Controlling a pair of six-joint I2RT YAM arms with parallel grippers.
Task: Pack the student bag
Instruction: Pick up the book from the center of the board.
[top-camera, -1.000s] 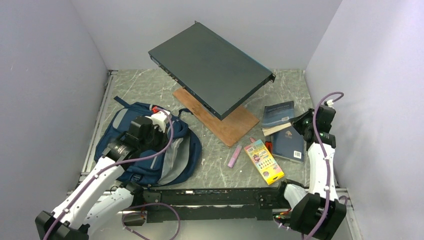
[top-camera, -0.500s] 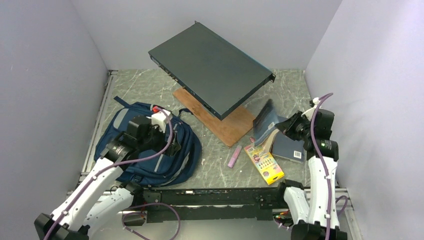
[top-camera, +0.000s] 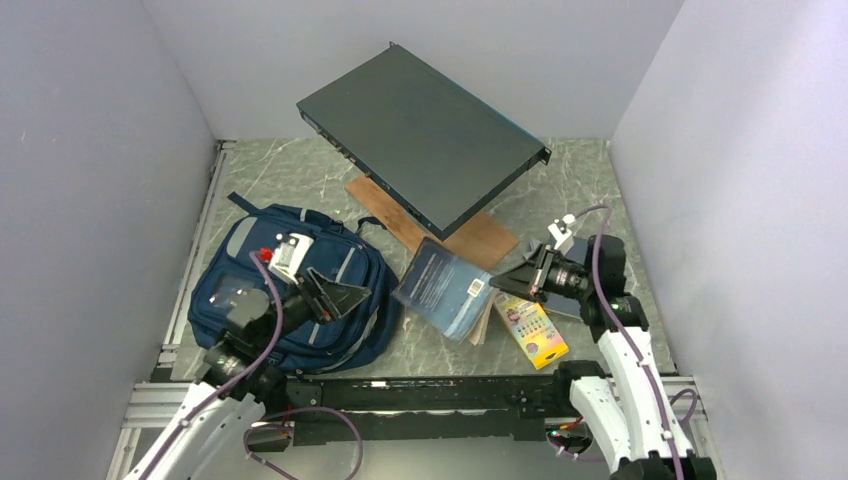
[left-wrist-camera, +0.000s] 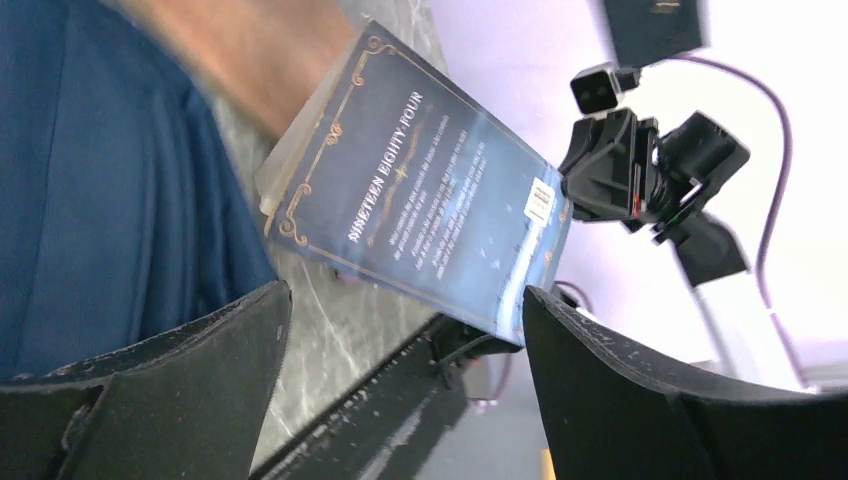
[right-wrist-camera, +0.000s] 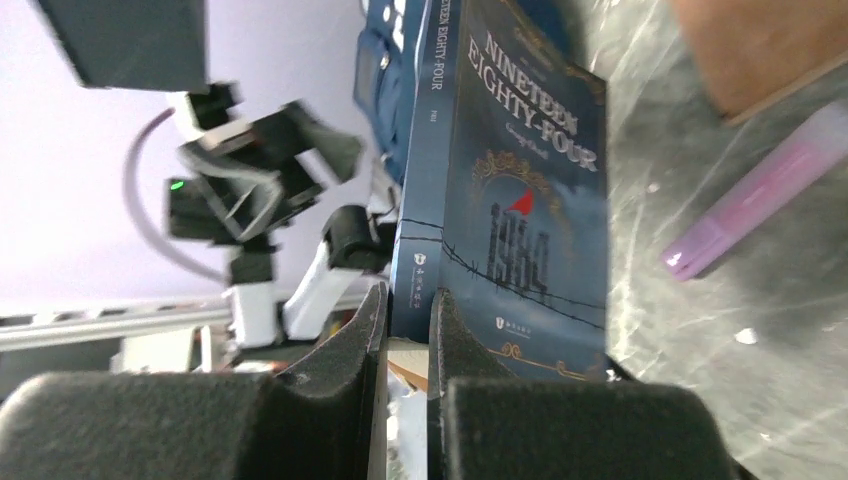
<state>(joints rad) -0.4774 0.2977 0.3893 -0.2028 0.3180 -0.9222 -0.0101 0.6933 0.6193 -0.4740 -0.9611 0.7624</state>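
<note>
The student bag (top-camera: 230, 275), a navy backpack with grey stripes, lies flat at the left of the table and fills the left edge of the left wrist view as blue fabric (left-wrist-camera: 100, 200). My left gripper (top-camera: 340, 295) hovers over the bag's right side, open and empty, its jaws wide apart (left-wrist-camera: 405, 330). A blue paperback, "Nineteen Eighty-Four" (top-camera: 445, 285), hangs tilted in the air between the bag and the crayon box. My right gripper (top-camera: 497, 287) is shut on the book's lower edge near the spine (right-wrist-camera: 407, 300). The book's cover (right-wrist-camera: 520, 190) faces the right wrist camera, its back (left-wrist-camera: 420, 210) the left.
A flat black case (top-camera: 425, 135) leans on a wooden board (top-camera: 480, 245) at the back. A crayon box (top-camera: 535, 335) lies under the right gripper. A purple highlighter (right-wrist-camera: 750, 205) lies on the marble top near the board. Grey walls close in on both sides.
My left gripper has opened and risen a little over the bag. My right gripper has lifted the blue book off the table and carried it left toward the bag.
</note>
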